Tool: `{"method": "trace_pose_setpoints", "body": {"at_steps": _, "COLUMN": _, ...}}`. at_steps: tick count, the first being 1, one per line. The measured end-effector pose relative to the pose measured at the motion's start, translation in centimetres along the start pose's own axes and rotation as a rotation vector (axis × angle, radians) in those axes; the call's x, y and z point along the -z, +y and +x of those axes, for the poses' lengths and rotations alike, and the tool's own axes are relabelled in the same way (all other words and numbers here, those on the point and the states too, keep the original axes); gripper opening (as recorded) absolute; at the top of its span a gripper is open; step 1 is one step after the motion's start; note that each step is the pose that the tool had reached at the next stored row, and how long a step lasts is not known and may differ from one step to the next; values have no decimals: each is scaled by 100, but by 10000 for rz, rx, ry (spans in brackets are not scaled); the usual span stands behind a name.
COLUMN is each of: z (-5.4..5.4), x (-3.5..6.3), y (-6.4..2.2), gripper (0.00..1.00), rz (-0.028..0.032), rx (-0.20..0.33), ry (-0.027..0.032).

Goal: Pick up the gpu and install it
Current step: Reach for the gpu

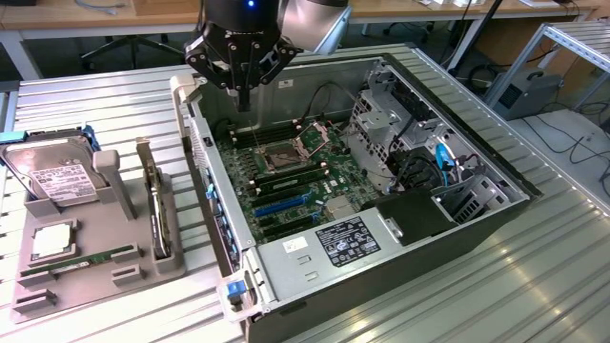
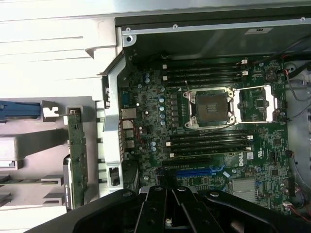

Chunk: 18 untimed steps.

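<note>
Fingers of the tool (image 1: 244,98) are pressed together with nothing between them, pointing straight down above the far left part of the open computer case (image 1: 458,236). The case lies on its side on the slatted metal surface (image 1: 533,286), its motherboard (image 1: 286,179) facing up with the CPU socket (image 1: 283,152) uncovered.

The gpu (image 1: 157,214) is well apart from the tool. It stands on its long edge in a slot of the grey holder (image 1: 76,286), just outside the case's left wall on the exterior view's left, with its silver bracket rising at the far end. In the same holder, further left, a hard drive (image 1: 57,175) stands upright and a RAM stick (image 1: 81,259) lies in a groove near the front.

From the wrist, the tool (image 2: 167,208) shows as dark closed fingers over the motherboard (image 2: 150,121), beside a blue slot (image 2: 194,172). The gpu (image 2: 77,155) appears edge-on, a thin green strip beyond the case wall, untouched.
</note>
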<state>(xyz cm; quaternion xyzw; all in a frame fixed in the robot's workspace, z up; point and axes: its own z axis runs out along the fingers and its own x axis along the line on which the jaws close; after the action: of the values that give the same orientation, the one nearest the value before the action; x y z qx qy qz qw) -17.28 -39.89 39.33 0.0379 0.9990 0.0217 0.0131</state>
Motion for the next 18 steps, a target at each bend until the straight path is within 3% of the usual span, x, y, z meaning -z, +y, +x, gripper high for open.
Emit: {"method": "trace_pose_setpoints", "body": {"at_steps": 18, "z": 53, "x": 2, "y": -4, "gripper": 11, "rz": 0, "rx": 0, "ry": 0}}
